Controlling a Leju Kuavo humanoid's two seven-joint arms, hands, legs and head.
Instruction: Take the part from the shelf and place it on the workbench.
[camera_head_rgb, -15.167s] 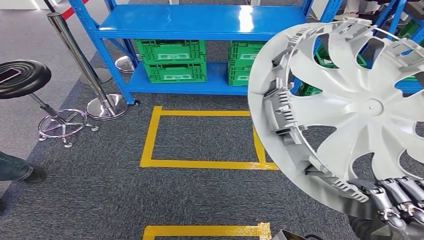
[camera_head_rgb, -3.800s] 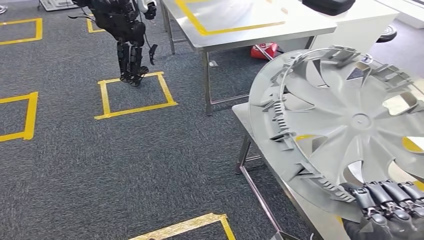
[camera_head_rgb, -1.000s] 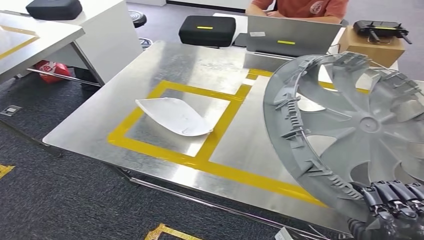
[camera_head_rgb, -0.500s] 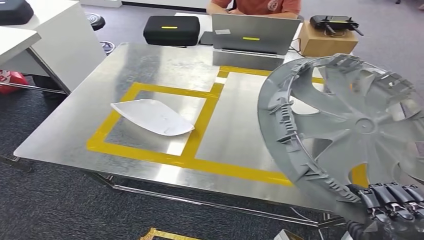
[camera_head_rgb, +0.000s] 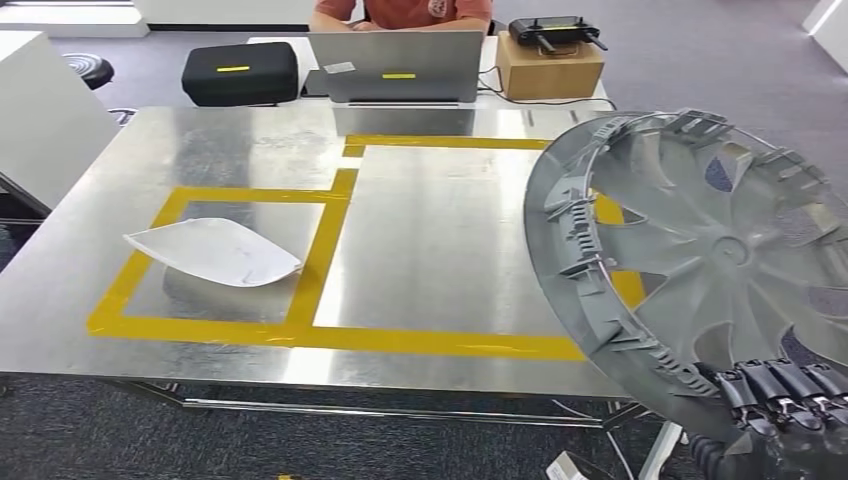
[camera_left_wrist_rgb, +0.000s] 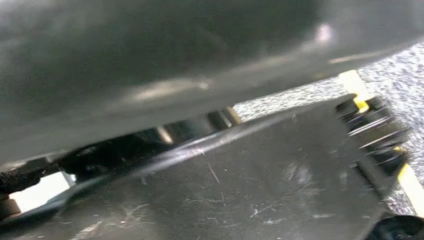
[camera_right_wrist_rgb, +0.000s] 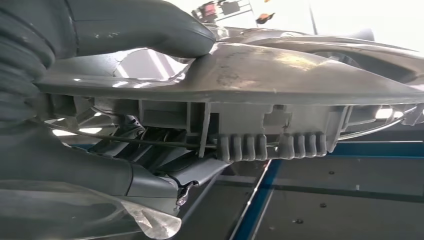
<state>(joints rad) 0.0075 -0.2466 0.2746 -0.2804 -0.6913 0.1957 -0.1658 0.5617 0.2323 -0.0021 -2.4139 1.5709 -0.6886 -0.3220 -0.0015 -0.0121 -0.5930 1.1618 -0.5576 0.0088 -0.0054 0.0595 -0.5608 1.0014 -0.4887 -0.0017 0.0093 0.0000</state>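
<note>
Wheel cover — a large grey plastic disc with curved spokes and clips along its rim — fills the right side of the head view, held up on edge and tilted, its inner face toward the camera, in front of the right end of the desk. The right hand grips it at the lower rim in the lower right corner of the frame, dark fingers curled over the edge; in the right wrist view the thick grey thumb presses one face of the rim while the ribbed clips show just beside it. The left hand's state I cannot tell — the left wrist view is a dark blur. The desk is bare metal marked with yellow tape in two adjoining rectangles; a white curved shell piece lies inside the left rectangle, well apart from the wheel cover. Along the far edge, at the top of the frame, stand a black case, an open laptop and a cardboard box with a black device on it; a person sits behind the laptop.
</note>
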